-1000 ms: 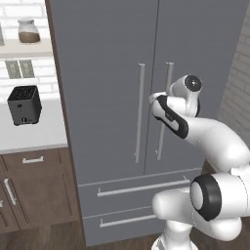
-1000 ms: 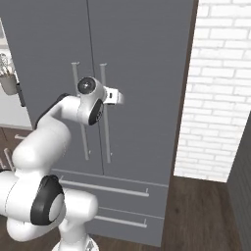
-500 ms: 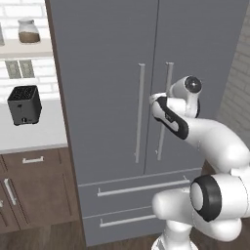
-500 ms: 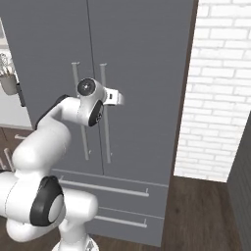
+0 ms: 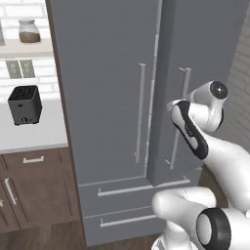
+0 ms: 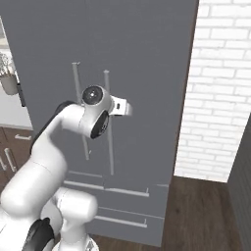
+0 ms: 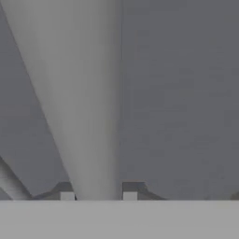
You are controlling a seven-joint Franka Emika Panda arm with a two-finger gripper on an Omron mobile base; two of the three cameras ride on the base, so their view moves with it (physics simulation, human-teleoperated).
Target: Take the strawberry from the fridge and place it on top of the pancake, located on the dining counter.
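The fridge (image 5: 107, 73) (image 6: 142, 44) is tall and matte grey, with two slim silver handles. Its right door stands slightly ajar, its inner edge proud of the left door. My gripper (image 5: 177, 108) (image 6: 122, 108) (image 7: 98, 196) is shut on the right door's handle (image 5: 184, 88) (image 6: 111, 147). In the hand view that handle (image 7: 79, 93) runs as a broad pale bar between my two fingertips. The strawberry is hidden inside the fridge. The pancake and the dining counter are out of view.
Left of the fridge, a black toaster (image 5: 24, 104) sits on a white worktop (image 5: 44, 139) over brown cabinets (image 5: 34, 195). A white brick wall (image 6: 220, 98) flanks the fridge's right side. Two fridge drawers (image 5: 132, 195) lie below the doors.
My jaws closed from wide open onto the right door's handle. Since then the right door has swung a little outward with my hand.
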